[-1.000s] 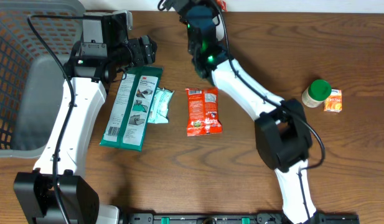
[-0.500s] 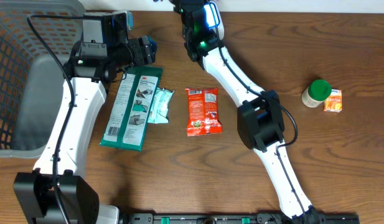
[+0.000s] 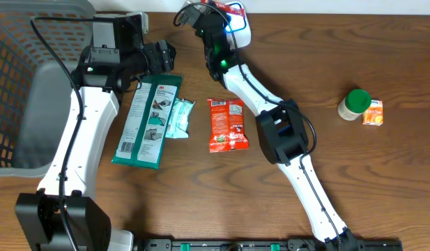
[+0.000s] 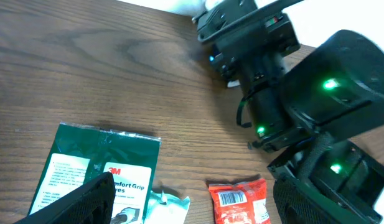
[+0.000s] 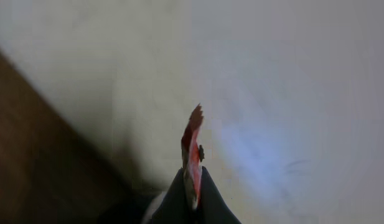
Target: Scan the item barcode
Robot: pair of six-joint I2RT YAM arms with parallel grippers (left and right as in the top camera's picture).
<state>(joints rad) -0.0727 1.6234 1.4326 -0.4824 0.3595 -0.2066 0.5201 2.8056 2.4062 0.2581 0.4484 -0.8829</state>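
Right tool point(image 5: 192, 188) swung back pinching packet point(image 5: 190, 146), basket point(image 3: 19, 70) at left

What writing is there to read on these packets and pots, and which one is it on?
"3M": on the green package.
"omfort Grip": just below it, its start hidden.
Barcode on the red packet: digits too small.
Print on the pale packet, jar and orange carton: too small.
On the thin packet in the right pincer: blurred, nothing legible.
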